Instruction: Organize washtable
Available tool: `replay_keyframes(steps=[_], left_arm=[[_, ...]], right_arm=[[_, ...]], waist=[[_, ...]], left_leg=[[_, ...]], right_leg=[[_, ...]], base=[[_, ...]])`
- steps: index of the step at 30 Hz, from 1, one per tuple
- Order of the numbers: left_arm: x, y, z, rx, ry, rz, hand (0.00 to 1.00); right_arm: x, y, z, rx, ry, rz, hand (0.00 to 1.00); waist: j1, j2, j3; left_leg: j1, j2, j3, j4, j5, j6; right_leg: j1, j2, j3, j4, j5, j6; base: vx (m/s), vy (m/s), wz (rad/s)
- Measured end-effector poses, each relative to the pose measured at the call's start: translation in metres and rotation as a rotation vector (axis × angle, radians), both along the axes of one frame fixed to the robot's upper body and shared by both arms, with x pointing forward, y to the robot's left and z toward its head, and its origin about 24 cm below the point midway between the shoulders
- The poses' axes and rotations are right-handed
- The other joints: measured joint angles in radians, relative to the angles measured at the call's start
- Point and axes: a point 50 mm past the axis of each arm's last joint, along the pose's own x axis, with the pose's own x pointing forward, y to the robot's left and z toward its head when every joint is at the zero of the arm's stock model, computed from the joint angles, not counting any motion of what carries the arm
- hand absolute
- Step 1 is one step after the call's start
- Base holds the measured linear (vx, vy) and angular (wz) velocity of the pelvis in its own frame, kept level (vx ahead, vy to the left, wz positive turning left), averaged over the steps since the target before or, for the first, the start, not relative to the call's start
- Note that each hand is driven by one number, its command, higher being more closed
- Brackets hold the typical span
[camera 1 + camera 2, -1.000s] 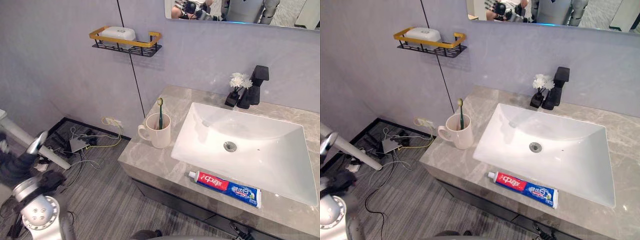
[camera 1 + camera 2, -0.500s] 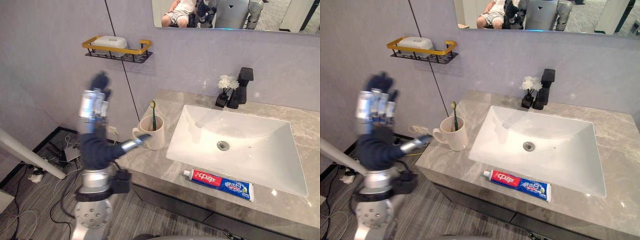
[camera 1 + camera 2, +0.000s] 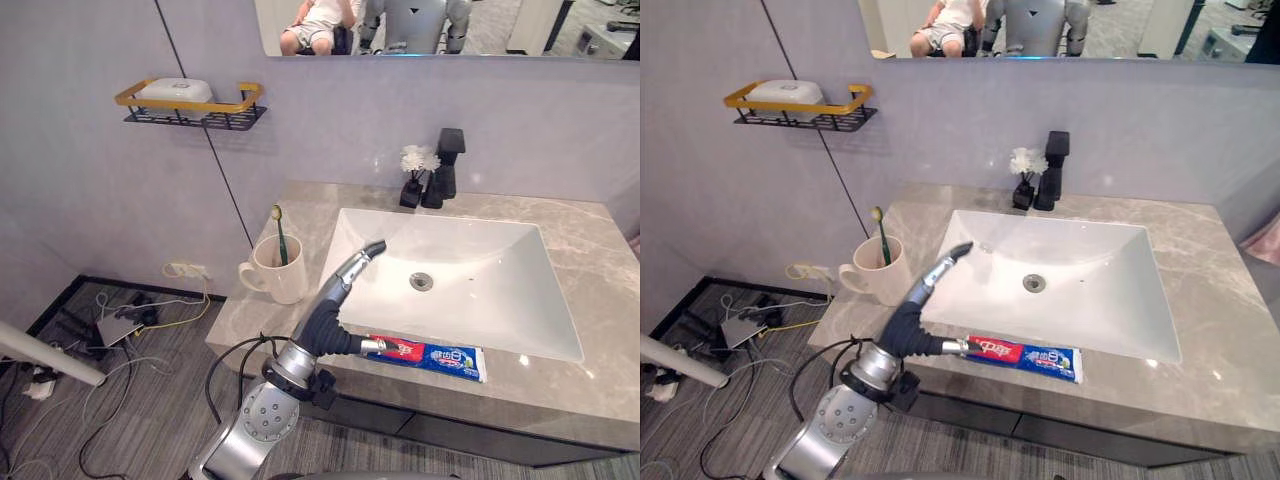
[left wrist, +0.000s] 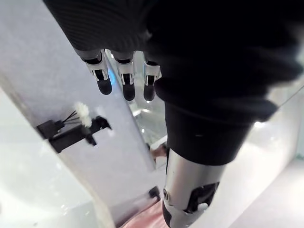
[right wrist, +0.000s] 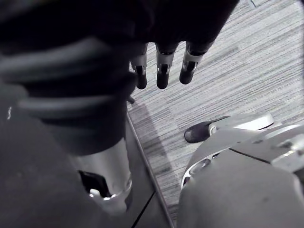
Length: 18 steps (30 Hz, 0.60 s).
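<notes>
Only print spotted: white lettering on red-and-blue toothpaste tube [image 3: 430, 356], lower centre of frame, lying at front edge of tabletop [image 3: 600, 385]. Too small to read. Nothing else legible.

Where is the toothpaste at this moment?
In the left eye view the toothpaste lies on the counter in front of the sink, its cap end beside the left hand.

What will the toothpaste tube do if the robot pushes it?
The toothpaste tube looks flattened and lies flat on the counter, so it would likely slide, not roll. It looks soft, so it may bend or squash when squeezed. It lies near the counter's front edge, so a push outward could drop it.
</notes>
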Motion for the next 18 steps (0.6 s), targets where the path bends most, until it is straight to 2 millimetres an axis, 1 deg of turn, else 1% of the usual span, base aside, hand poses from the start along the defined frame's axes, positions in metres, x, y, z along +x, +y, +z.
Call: replay_keyframes(steps=[1,3,4,7,13,18], left_arm=[[0.0,0.0,-0.005,0.035,0.01,-0.007,0.0],[0.0,-0.001,-0.01,0.07,0.015,-0.011,0.0],[0.001,0.0,-0.014,0.1,0.015,-0.008,0.0],[0.001,0.003,-0.022,0.164,0.02,-0.01,0.0],[0.002,0.003,-0.024,0.201,0.019,-0.009,0.0],[0.002,0.003,-0.024,0.203,0.016,-0.011,0.0]], right_arm=[[0.0,-0.004,0.001,-0.009,0.0,-0.001,0.0],[0.0,-0.007,0.002,-0.019,0.0,-0.004,0.0],[-0.001,-0.009,0.002,-0.024,0.001,-0.003,0.0],[0.003,-0.01,0.003,-0.026,-0.007,-0.002,0.0],[0.011,-0.011,0.004,-0.032,-0.029,0.0,0.0],[0.011,-0.011,0.004,-0.031,-0.03,0.0,0.0]], waist=[[-0.002,0.008,0.001],[-0.006,0.016,0.001],[-0.014,0.021,0.001],[-0.031,0.022,0.001],[-0.048,0.033,0.01],[-0.05,0.039,0.027]], left_leg=[[0.001,0.0,0.001,-0.002,0.0,0.0],[0.003,-0.001,0.001,-0.008,0.001,-0.001],[0.01,-0.002,0.0,-0.023,0.008,-0.002],[0.012,-0.002,-0.005,-0.032,0.011,-0.006],[0.014,-0.001,-0.006,-0.033,0.011,-0.006],[0.027,0.003,-0.004,-0.039,0.01,-0.007]], right_leg=[[0.0,0.0,0.001,-0.001,0.001,0.001],[0.0,-0.001,0.001,-0.003,0.001,0.001],[0.002,0.0,-0.001,-0.009,0.001,0.001],[0.015,0.004,-0.009,-0.035,0.01,0.0],[0.026,0.006,-0.014,-0.049,0.012,0.0],[0.037,0.01,-0.012,-0.055,0.013,0.0]], base=[[-0.02,-0.006,-0.07],[0.0,0.0,0.0],[0.0,0.0,0.0],[0.01,-0.017,0.05],[0.0,-0.005,0.01],[-0.02,-0.017,-0.01]])
